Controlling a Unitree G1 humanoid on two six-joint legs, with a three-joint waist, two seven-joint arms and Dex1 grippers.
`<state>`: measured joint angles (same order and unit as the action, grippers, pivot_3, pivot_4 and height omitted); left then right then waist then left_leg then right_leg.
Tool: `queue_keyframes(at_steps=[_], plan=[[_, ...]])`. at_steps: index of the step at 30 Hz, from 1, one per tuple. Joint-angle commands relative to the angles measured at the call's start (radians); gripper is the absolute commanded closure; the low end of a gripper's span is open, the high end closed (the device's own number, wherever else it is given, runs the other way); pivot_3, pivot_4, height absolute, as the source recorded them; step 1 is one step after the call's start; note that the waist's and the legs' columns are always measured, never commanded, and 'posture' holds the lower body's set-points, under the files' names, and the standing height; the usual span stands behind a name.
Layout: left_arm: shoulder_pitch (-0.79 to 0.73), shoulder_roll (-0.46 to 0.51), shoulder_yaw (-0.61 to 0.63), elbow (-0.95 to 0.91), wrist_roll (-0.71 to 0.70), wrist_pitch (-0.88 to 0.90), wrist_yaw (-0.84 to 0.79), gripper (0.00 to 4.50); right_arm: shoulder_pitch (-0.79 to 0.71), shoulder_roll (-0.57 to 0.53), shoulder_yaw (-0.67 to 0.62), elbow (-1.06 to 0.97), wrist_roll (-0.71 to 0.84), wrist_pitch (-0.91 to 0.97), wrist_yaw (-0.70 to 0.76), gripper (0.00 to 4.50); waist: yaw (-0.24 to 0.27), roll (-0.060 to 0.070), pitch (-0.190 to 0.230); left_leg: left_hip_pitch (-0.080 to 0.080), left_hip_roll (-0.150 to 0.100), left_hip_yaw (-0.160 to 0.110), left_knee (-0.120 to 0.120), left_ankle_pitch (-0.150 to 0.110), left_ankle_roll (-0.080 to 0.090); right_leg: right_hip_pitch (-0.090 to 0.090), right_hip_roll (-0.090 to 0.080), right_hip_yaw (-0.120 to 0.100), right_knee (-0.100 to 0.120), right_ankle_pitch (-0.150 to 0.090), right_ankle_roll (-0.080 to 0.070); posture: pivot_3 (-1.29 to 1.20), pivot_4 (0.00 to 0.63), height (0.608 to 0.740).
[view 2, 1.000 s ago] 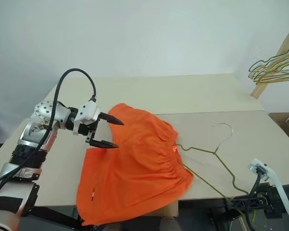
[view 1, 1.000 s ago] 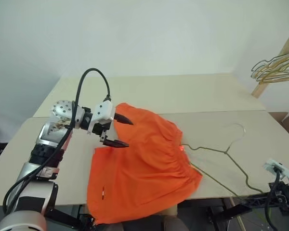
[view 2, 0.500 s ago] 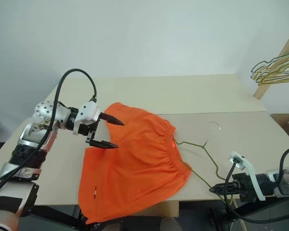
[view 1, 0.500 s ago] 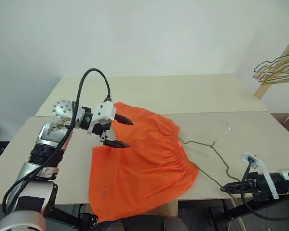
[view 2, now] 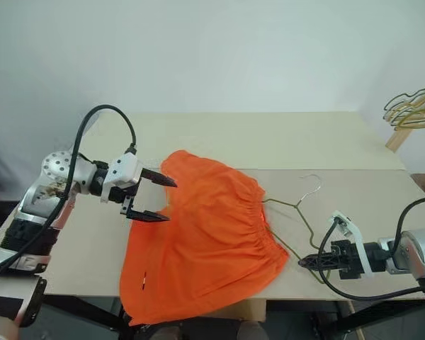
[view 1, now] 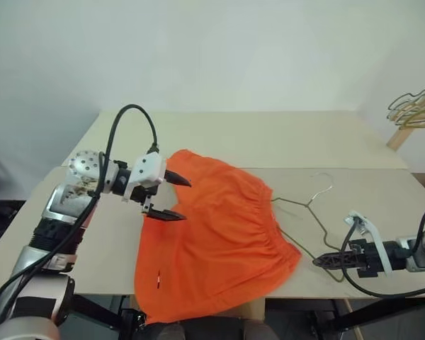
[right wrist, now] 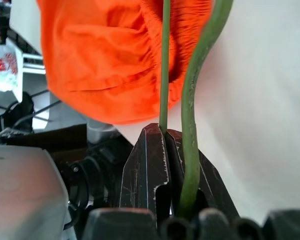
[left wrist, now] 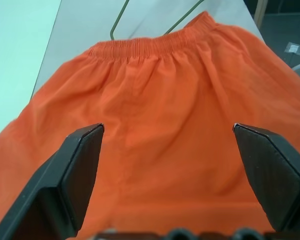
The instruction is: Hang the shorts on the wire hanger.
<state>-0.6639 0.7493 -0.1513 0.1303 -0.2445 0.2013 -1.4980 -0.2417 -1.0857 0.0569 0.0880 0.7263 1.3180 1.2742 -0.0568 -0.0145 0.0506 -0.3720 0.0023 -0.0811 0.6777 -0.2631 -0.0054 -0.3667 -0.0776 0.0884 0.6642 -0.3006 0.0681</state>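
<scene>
The left gripper [view 1: 171, 197] reaches in from the left, jaws spread wide and empty, over the left edge of the shorts [view 1: 219, 241], which lie flat on the beige table [view 1: 283, 142] and droop over its front edge. Right of them lies the wire hanger [view 2: 302, 212], its lower corner pinched by the right gripper [view 2: 306, 261], jaws closed. Spare hangers [view 1: 414, 108] hang far right. The right wrist view shows the wire between its fingers [right wrist: 150, 165].

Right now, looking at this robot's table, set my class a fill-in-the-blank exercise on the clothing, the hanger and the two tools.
1. The shorts on the table are coloured ____.
2. The left tool hovers at the shorts with its fingers ____.
3. The right tool is shut on the ____.
4. The wire hanger lies beside the shorts' gathered ____.

Missing words: orange; open; wire hanger; waistband
</scene>
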Motion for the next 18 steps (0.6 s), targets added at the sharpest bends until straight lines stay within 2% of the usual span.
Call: queue_keyframes(at_steps=[1, 5, 9, 11, 16, 18], plan=[[-0.005, 0.015, 0.028, -0.042, -0.027, 0.010, 0.011, 0.03, -0.042, -0.008, 0.033, -0.009, 0.002, -0.012, 0.038, 4.50, 0.013, 0.000, 0.000, 0.000, 0.000, 0.000, 0.000, 0.000, 0.000, 0.000, 0.000, 0.000, 0.000, 0.000, 0.000, 0.01, 0.018, 0.740], [-0.015, 0.014, 0.022, -0.032, -0.025, 0.008, 0.017, 0.03, -0.157, 0.078, 0.044, 0.110, -0.028, 0.023, -0.036, 4.50, 0.014, 0.000, 0.000, 0.003, 0.000, 0.001, 0.000, 0.000, 0.000, 0.002, 0.001, 0.000, 0.000, 0.001, 0.000, 0.01, 0.013, 0.740], [-0.020, 0.014, 0.020, -0.034, -0.027, 0.008, 0.021, 0.03, -0.185, 0.121, 0.027, 0.141, -0.032, 0.032, -0.068, 4.50, 0.018, 0.000, 0.000, 0.001, 0.000, 0.000, -0.001, 0.000, 0.000, -0.001, 0.001, 0.000, 0.000, 0.000, -0.001, 0.02, 0.012, 0.740], [-0.015, 0.015, 0.021, -0.040, -0.029, 0.008, 0.024, 0.03, -0.237, 0.169, 0.008, 0.233, -0.051, 0.066, -0.126, 4.50, 0.018, 0.000, 0.000, 0.000, 0.000, 0.000, -0.001, 0.000, 0.000, -0.001, 0.001, 0.000, 0.000, 0.000, -0.001, 0.02, 0.011, 0.740], [-0.015, 0.021, 0.023, -0.046, -0.029, 0.004, 0.023, 0.03, -0.204, 0.143, 0.069, 0.160, -0.025, 0.093, -0.073, 4.50, 0.020, 0.000, 0.000, 0.000, 0.000, 0.000, 0.000, 0.000, 0.000, -0.001, 0.000, 0.000, 0.000, 0.001, -0.001, 0.03, 0.009, 0.740], [-0.016, 0.020, 0.022, -0.043, -0.028, 0.002, 0.024, 0.03, -0.247, 0.178, 0.042, 0.244, -0.042, 0.108, -0.110, 4.50, 0.020, 0.000, 0.000, 0.000, 0.000, 0.000, -0.001, 0.000, 0.000, -0.001, 0.000, 0.000, 0.000, 0.001, -0.001, 0.02, 0.006, 0.740]])
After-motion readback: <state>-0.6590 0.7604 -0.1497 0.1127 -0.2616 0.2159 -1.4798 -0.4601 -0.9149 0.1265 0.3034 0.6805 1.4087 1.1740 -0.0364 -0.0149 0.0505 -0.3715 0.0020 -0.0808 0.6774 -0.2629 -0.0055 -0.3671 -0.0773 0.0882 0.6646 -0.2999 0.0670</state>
